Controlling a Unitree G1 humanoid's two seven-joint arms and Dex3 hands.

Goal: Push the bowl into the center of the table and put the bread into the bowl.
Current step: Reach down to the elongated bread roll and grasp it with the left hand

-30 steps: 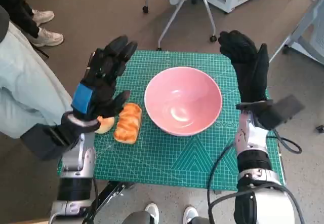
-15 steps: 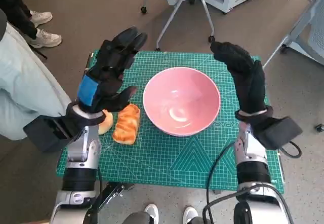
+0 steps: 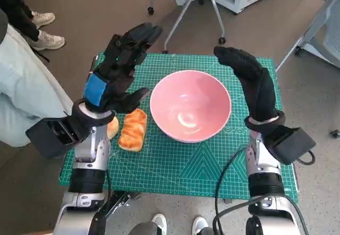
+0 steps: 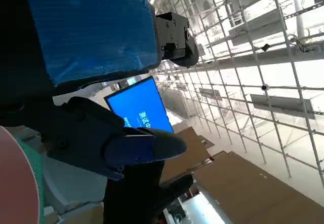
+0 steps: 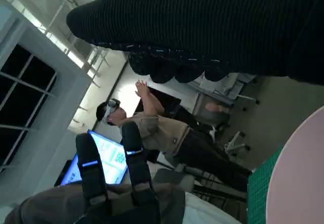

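Observation:
A pink bowl (image 3: 190,105) stands near the middle of the green mat (image 3: 175,166); its rim also shows in the left wrist view (image 4: 15,183) and the right wrist view (image 5: 298,178). A golden bread loaf (image 3: 133,130) lies on the mat just left of the bowl. My left hand (image 3: 118,70) is raised above the mat's left side, fingers spread, holding nothing. My right hand (image 3: 249,81) is raised beside the bowl's right rim, fingers extended forward, empty. Neither hand touches the bowl or the bread.
A pale round object (image 3: 111,127) lies left of the bread, half hidden under my left wrist. A person's pale sleeve (image 3: 26,97) and shoes (image 3: 45,30) are at the left. A wheeled chair base (image 3: 186,11) stands behind the table. A person (image 5: 152,127) shows in the right wrist view.
Both hands have risen and the left has reached further forward; the right hand has swung inward toward the bowl's far right rim. The bowl and bread have not moved.

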